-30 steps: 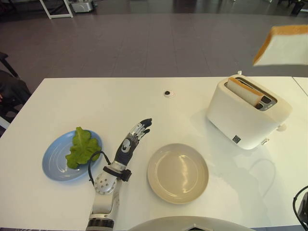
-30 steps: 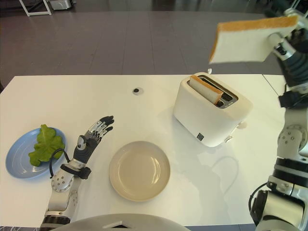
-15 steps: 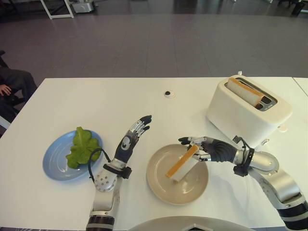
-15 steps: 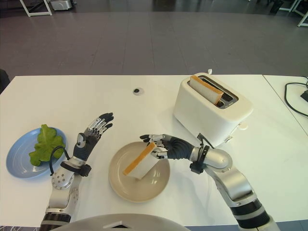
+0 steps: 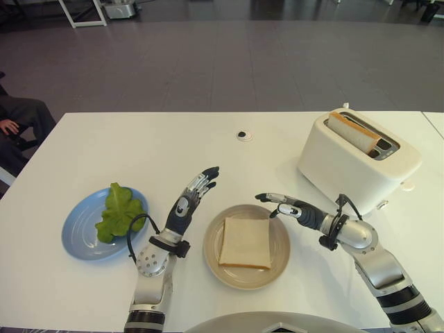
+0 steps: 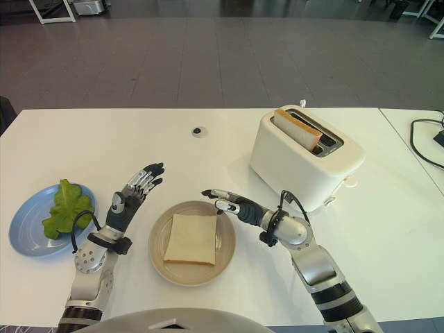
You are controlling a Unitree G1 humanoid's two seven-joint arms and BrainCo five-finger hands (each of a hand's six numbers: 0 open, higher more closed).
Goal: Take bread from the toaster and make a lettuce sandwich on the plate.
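The fingers (image 5: 272, 199) of the right hand (image 5: 295, 208) are stretched out straight and a little apart, with nothing held between them. They are pointed toward the robot's left, just past the far rim of the plate (image 5: 283, 247). The hand is held above the table. The right forearm is angled down to the lower right, where it is cut off by the picture's edge. The fingers (image 5: 202, 182) of the left hand (image 5: 182, 208) are likewise extended and lightly spread, gripping nothing. This hand is raised on its wrist between the plate and the blue plate (image 5: 73, 239), on which the lettuce (image 5: 119, 211) lies, and its forearm is cut off at the bottom edge. One slice of bread (image 5: 245, 241) lies flat in the middle of the plate. A second slice (image 5: 352, 132) stands tilted in the toaster (image 5: 354, 170) at the table's far right, its lower part hidden inside the slot.
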